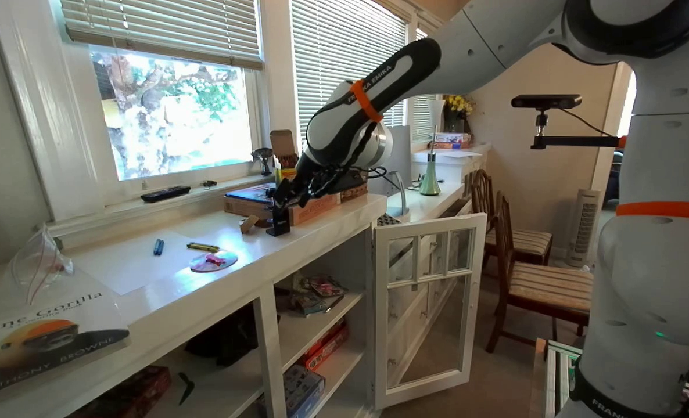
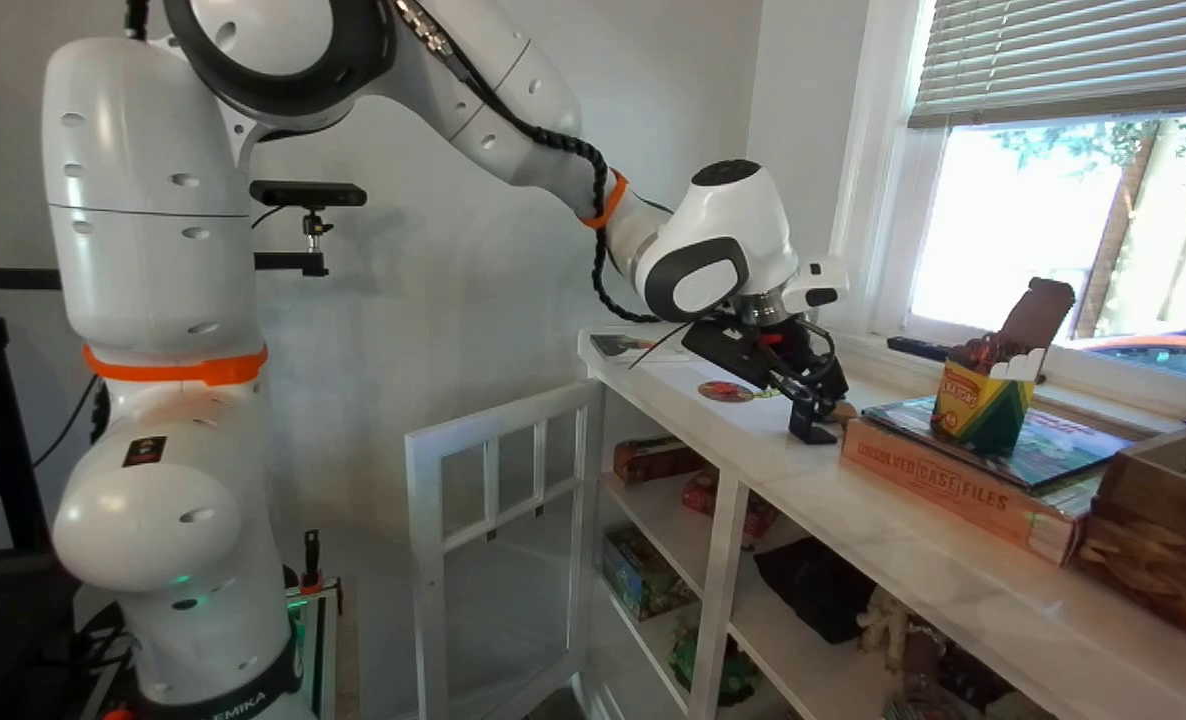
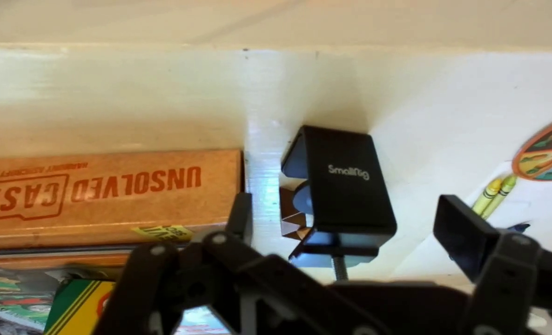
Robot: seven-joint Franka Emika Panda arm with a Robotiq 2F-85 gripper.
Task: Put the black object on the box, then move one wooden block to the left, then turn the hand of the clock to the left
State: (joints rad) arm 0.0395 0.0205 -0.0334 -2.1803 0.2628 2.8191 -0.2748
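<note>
While agape, the pincer (image 3: 345,211) overhangs the black object (image 3: 350,190)

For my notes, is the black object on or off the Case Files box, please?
Off: the wrist view shows counter between the black object and the box.

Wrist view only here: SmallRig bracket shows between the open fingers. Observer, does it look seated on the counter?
Observer: Looks so; in both exterior views the foot of the SmallRig bracket appears to rest on the counter.
Operator: Anything open under the counter?
Observer: Yes, a white cabinet door stands swung open, in both exterior views.
Operator: My frame cuts off the Unsolved Case box. What's past its far end?
Observer: In an exterior view, a brown crate right beside that end.
</note>
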